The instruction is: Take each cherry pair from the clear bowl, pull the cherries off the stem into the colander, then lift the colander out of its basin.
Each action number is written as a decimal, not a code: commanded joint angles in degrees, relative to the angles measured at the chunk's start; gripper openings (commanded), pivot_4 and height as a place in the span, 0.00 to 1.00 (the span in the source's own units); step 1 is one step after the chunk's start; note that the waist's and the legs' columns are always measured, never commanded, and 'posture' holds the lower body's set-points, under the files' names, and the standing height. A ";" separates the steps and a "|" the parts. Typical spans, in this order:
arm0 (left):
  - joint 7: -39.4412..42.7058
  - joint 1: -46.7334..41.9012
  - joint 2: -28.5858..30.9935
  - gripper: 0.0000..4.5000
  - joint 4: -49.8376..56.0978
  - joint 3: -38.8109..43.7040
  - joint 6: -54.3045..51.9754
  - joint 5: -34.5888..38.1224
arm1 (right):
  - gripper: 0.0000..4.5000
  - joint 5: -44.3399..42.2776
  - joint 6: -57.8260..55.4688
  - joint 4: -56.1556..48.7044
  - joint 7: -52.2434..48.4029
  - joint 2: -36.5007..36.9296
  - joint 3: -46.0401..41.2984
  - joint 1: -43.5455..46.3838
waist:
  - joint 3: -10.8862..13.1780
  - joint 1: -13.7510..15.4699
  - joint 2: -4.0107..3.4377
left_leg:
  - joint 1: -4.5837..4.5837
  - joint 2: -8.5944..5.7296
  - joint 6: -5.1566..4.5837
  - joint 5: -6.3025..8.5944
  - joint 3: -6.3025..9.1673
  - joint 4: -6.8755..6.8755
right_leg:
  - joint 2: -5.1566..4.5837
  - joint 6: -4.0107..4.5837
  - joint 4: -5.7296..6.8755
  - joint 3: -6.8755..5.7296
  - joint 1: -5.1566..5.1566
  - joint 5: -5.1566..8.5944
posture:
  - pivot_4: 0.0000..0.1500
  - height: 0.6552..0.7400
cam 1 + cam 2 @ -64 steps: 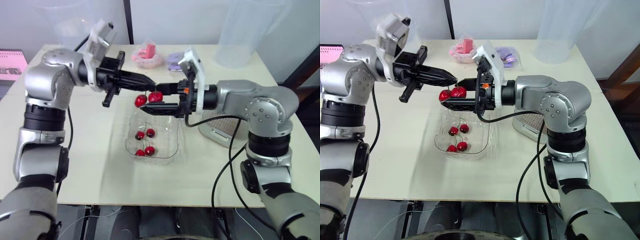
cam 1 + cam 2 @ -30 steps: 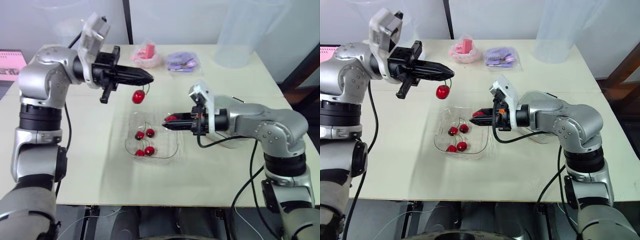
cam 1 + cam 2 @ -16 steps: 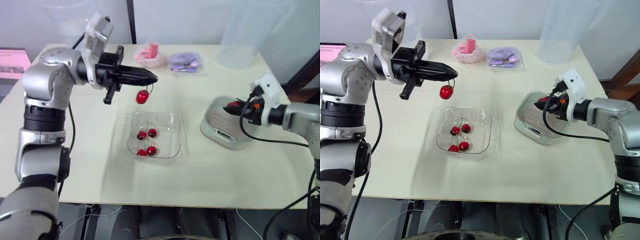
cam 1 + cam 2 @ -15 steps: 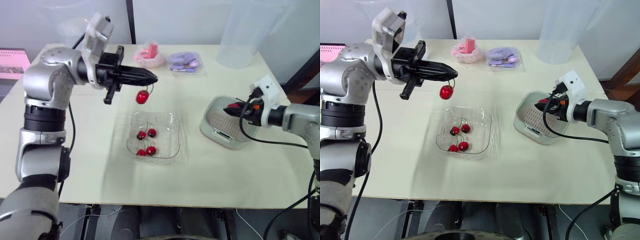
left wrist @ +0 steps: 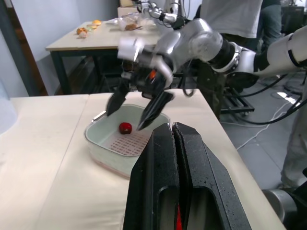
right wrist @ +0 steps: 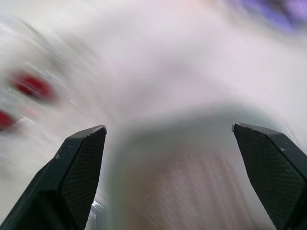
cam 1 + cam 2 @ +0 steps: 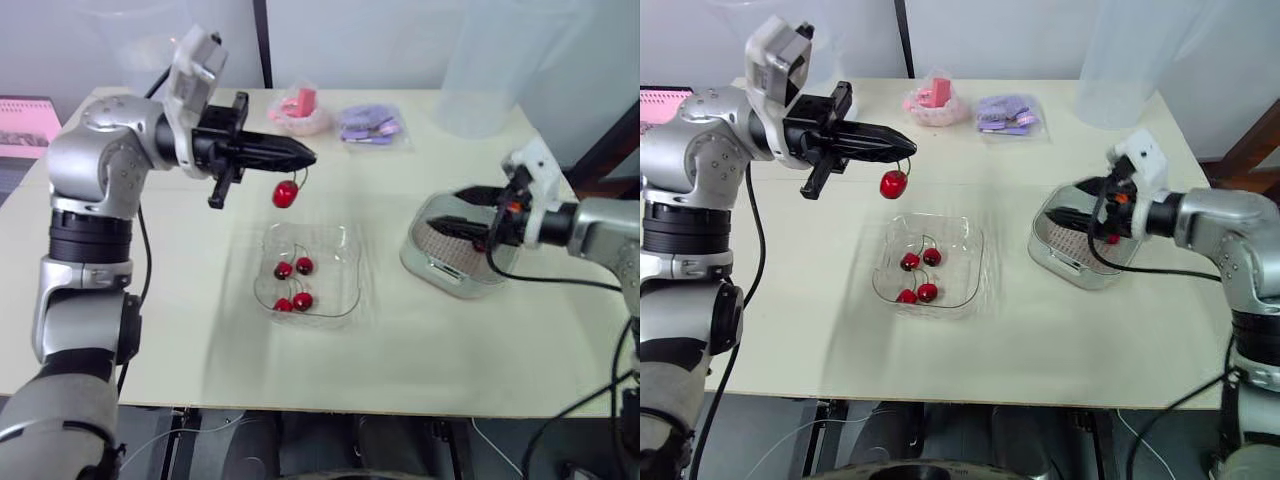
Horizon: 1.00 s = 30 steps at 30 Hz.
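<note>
Our left pincer (image 7: 308, 156) is pinched tight, and a cherry (image 7: 286, 194) hangs from it above the clear bowl (image 7: 345, 270), where four more cherries (image 7: 302, 300) lie. Our right pincer (image 7: 447, 210) is spread wide over the colander (image 7: 430, 257), and one loose cherry (image 5: 125, 127) sits inside it.

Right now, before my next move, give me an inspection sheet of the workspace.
Surface: table, no spills seen.
Job's things: clear bowl holds four cherries; one cherry lies in the colander; another cherry hangs by its stem.
Clutter: pink bag, purple packet, big clear container at the far edge.
Grippers: left gripper shut on the stem; right gripper open over the colander.
Cables: black cable trails past the colander.
Surroundings: a person and another table beyond.
</note>
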State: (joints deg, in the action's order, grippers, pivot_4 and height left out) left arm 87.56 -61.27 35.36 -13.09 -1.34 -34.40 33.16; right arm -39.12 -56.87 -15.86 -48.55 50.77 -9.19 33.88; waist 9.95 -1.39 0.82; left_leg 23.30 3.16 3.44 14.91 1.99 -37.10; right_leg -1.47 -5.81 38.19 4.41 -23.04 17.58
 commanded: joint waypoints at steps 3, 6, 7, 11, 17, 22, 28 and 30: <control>-0.14 -1.10 0.01 0.00 1.60 0.95 -0.01 1.15 | 0.99 -5.86 -3.95 -5.88 4.32 -8.50 3.22 5.71 | 0.00 0.22 0.00 | -0.01 0.03 0.00 0.00 0.03 -0.02 | 0.01 0.00 -0.02 -0.05 0.05 0.00 | 1.00 0.96; -0.32 -1.21 -0.23 0.00 1.77 0.99 -0.13 1.26 | 0.99 -5.09 -3.65 -4.96 6.87 -14.65 7.37 9.09 | 0.00 0.40 0.00 | 0.02 0.00 0.01 0.00 0.00 -0.05 | -0.04 0.00 -0.01 -0.04 0.05 0.00 | 1.00 0.96; -0.37 -1.27 -0.27 0.00 1.83 1.02 -0.22 1.32 | 0.99 -4.83 -3.31 -4.77 7.29 -16.30 8.66 9.85 | 0.00 0.44 0.00 | 0.03 0.00 0.01 0.00 0.00 -0.06 | -0.04 0.00 -0.02 -0.05 0.05 0.00 | 1.00 0.96; -0.59 -1.57 -0.32 0.00 1.86 1.13 -0.47 1.41 | 0.99 -4.20 -2.39 -2.37 9.03 -22.34 11.54 13.08 | 0.00 0.33 0.00 | 0.04 0.00 0.01 0.00 0.01 -0.03 | -0.04 0.00 -0.01 -0.06 0.01 0.00 | 1.00 0.96; -1.02 -1.32 -0.06 0.00 2.37 1.18 -0.73 1.60 | 0.99 -3.26 -1.00 1.07 10.95 -28.83 13.23 16.34 | 0.00 0.26 0.00 | 0.04 0.01 0.01 0.00 0.01 -0.03 | -0.04 0.00 0.01 -0.07 0.00 0.00 | 1.00 0.96; -1.38 -1.20 0.32 0.00 2.64 1.19 -0.86 1.85 | 0.99 -3.15 -0.96 1.91 11.68 -31.49 13.33 17.23 | 0.00 0.26 0.00 | 0.04 0.01 0.01 0.00 0.02 -0.03 | -0.04 0.00 0.02 -0.08 0.00 0.00 | 1.00 0.96; -1.77 -1.03 0.34 0.00 2.75 1.17 -0.77 1.97 | 0.99 -3.01 -1.25 1.99 12.29 -33.08 13.60 17.25 | 0.00 0.21 0.00 | 0.04 0.01 0.01 0.00 0.02 -0.03 | -0.03 0.00 0.03 -0.08 0.00 0.00 | 1.00 0.96; -1.86 -1.07 0.21 0.00 2.64 1.14 -0.68 1.94 | 0.99 -2.93 -1.28 2.25 12.37 -33.43 13.77 17.25 | 0.00 0.20 0.00 | 0.04 0.01 0.01 0.00 0.02 -0.03 | -0.03 0.00 0.04 -0.08 0.00 0.00 | 1.00 0.96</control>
State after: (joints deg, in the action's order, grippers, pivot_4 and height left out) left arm 85.96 -61.37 35.00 -12.17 -1.30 -35.08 34.35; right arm -41.83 -58.73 -12.97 -36.32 17.88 4.76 49.86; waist 9.95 -1.19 0.82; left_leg 23.33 3.16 3.45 14.91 2.01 -37.13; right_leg -1.50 -5.81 38.23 4.33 -23.04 17.57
